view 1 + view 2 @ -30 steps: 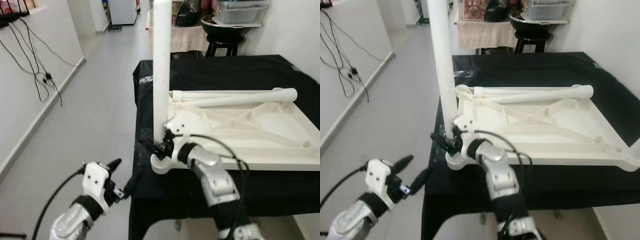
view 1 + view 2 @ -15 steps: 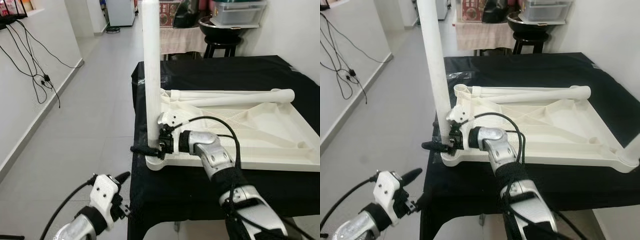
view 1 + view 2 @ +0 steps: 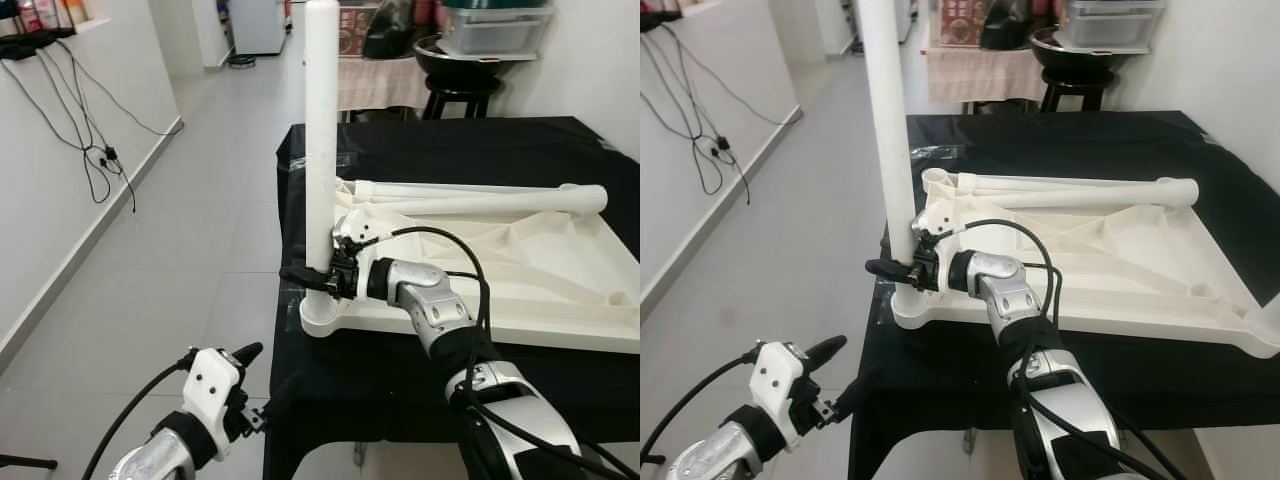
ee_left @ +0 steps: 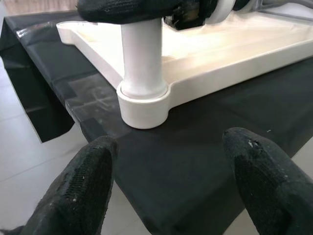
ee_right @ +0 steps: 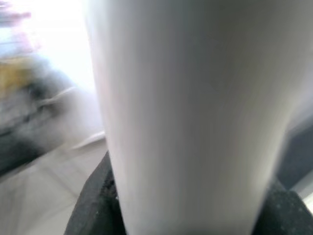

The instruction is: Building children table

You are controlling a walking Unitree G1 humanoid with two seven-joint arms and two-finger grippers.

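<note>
- Right gripper is clamped on the upright white table leg low down, just above the corner socket; the right wrist view has the leg's pale surface pressed between the two black fingers.
- That leg stands vertical in the socket at the near left corner of the upturned white tabletop, whose ribbed underside faces up.
- Tabletop lies on a table draped in black cloth, its socket corner at the cloth's left edge.
- Two more white legs lie side by side along the tabletop's far edge.
- Left gripper hangs low beside the table, off to the left of the draped edge, fingers spread apart and holding nothing; its wrist view looks between them at the socket and the base of the leg.
- Beyond the table stand a black stool and a cloth-covered stand with a clear storage box above.
- Cables hang down the white wall on the left.
- No brand, label or writing is legible on any part.
</note>
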